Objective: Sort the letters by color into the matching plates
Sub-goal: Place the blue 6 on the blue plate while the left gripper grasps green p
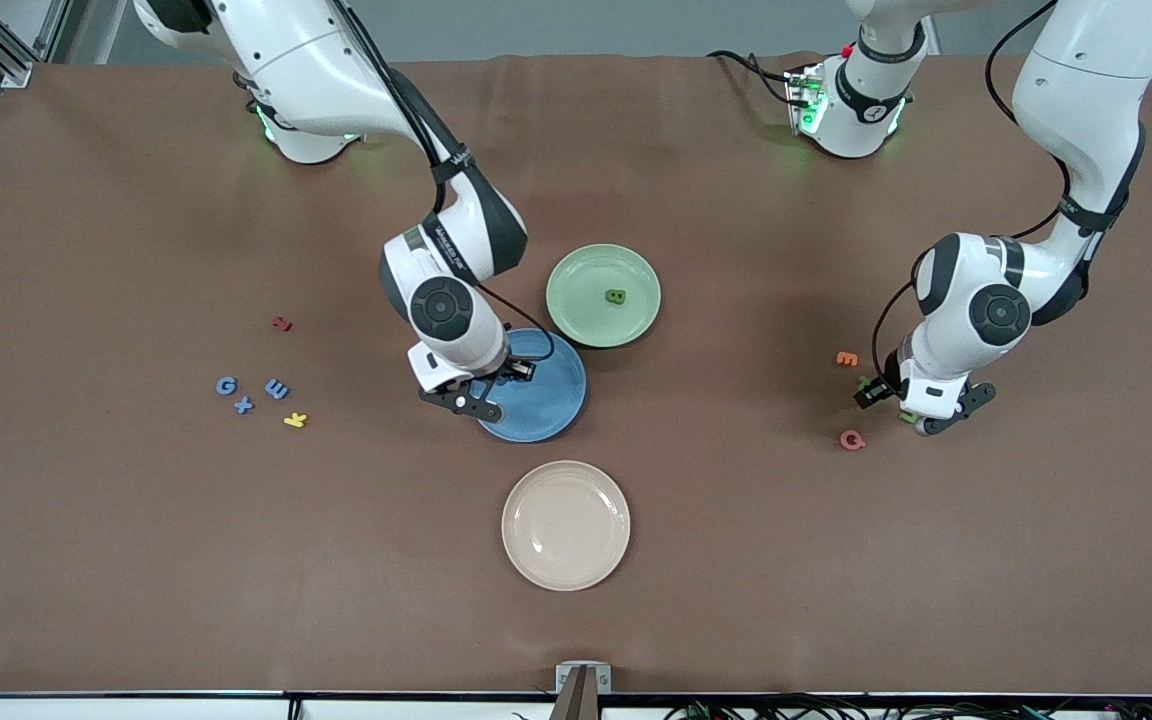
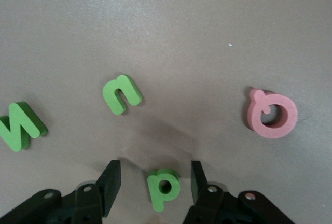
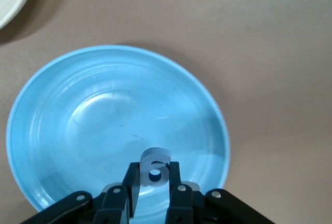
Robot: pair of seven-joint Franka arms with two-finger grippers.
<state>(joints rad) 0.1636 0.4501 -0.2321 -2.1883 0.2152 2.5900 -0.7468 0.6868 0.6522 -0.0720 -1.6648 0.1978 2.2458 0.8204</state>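
My right gripper [image 1: 498, 385] is over the blue plate [image 1: 551, 405] and is shut on a blue digit 6 [image 3: 155, 168], held above the plate's [image 3: 78, 125] inside. My left gripper [image 2: 155, 180] is open, low at the table toward the left arm's end [image 1: 898, 405], one finger on each side of a green p [image 2: 163, 186] that lies flat. A green n [image 2: 121, 94] and a green w [image 2: 21, 125] lie close by. The green plate [image 1: 576, 270] holds one green piece [image 1: 616, 296]. Blue G [image 1: 226, 385], X [image 1: 243, 404] and E [image 1: 276, 389] lie toward the right arm's end.
A beige plate [image 1: 566, 525] stands nearer the front camera than the blue plate. A pink Q [image 1: 852, 439] and an orange E [image 1: 846, 358] lie by my left gripper. A yellow K [image 1: 295, 420] and a red piece [image 1: 282, 323] lie by the blue letters.
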